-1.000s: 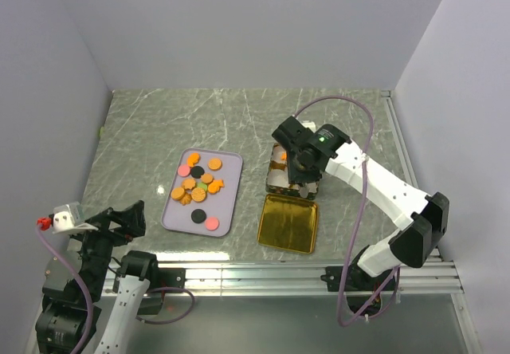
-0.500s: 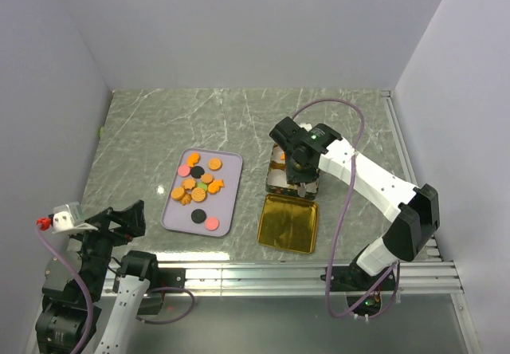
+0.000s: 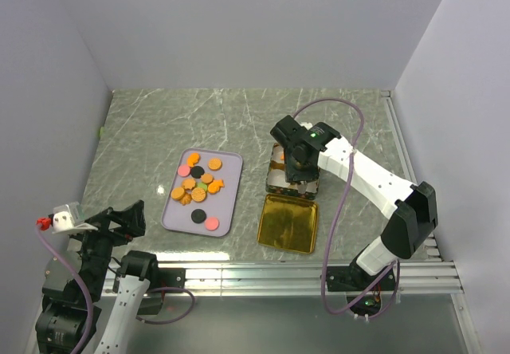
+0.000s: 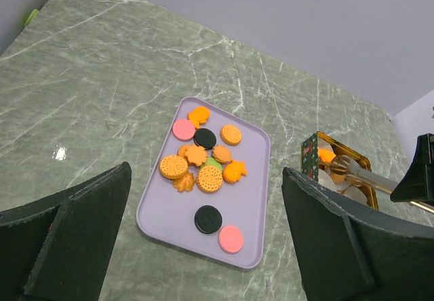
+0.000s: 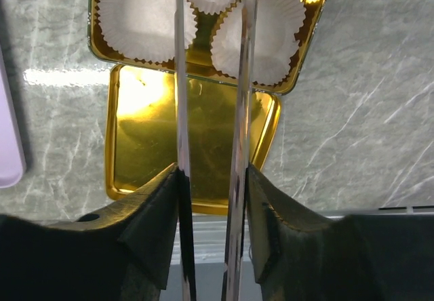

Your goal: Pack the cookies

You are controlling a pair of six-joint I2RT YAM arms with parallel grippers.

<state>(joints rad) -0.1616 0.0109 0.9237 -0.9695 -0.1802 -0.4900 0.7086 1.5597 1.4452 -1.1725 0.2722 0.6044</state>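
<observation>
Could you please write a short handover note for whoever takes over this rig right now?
Left gripper: open, empty, near its base.
Right gripper: pointing tongs down into the open tin; something orange shows at their tips, grip unclear.
Cookies: nearly all on the purple tray; one orange cookie shows in the tin, among white paper cups. The gold lid lies in front of the tin.
Done: very little.
Left: move the tray's cookies into the tin, then probably the lid.

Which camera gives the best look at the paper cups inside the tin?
The right wrist view: it looks straight down on the white paper cups in the tin. In the top external view the right arm covers most of them; the left wrist view gives only a distant glimpse.
</observation>
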